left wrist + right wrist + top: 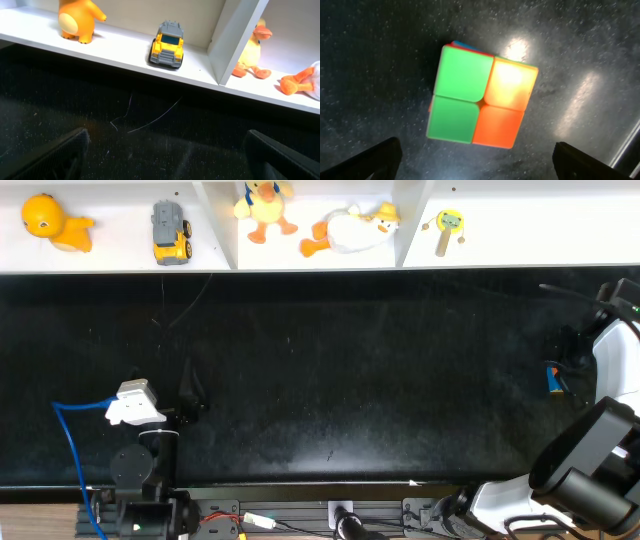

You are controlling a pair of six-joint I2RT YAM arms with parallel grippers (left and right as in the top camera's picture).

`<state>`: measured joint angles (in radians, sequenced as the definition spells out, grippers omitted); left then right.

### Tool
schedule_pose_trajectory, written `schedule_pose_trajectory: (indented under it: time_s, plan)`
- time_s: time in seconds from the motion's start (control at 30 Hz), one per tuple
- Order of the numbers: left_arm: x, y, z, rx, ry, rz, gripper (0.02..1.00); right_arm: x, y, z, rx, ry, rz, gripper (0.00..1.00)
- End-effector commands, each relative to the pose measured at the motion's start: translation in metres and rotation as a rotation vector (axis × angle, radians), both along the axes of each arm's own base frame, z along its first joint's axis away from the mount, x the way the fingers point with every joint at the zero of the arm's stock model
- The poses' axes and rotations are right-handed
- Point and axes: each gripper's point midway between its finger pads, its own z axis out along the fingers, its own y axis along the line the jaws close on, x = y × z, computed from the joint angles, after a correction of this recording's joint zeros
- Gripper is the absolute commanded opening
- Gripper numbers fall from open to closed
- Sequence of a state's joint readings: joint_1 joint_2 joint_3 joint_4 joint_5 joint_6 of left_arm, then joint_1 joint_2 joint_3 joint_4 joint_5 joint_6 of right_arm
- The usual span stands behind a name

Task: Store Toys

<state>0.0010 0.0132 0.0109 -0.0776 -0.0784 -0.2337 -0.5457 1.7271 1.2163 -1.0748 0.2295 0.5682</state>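
Cube [480, 95] near R edge of table [350, 380], both jaws wide apart, empty.

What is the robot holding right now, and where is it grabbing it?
Nothing. The right gripper hangs over the cube on the table, jaws open, not touching; the left gripper is open and empty.

The cube [553, 378] lies on the table [350, 380] at right, the truck [170, 232] on the shelf [120, 260] behind.

Black-jointed left arm [158, 448] with a white wrist block [135, 402] and blue cable [85, 405] — right arm [615, 360] white-and-black.
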Motion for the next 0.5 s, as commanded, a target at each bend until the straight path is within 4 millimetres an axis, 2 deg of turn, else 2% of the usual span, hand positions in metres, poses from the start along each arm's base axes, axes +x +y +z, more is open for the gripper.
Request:
schedule_pose_trajectory:
  time_s: [0.03, 0.27, 0.5]
  plan:
    - [0.0, 0.0, 0.001, -0.004, -0.008, -0.004, 0.998, -0.002, -0.014, 0.008, -0.052, 0.005, 0.0, 0.998]
    - [0.0, 0.0, 0.001, -0.004, -0.007, -0.004, 0.998, -0.015, -0.031, 0.008, -0.05, -0.003, -0.068, 0.993]
    - [0.0, 0.0, 0.001, -0.004, -0.007, -0.004, 0.996, -0.008, -0.039, 0.006, -0.048, -0.056, -0.077, 0.996]
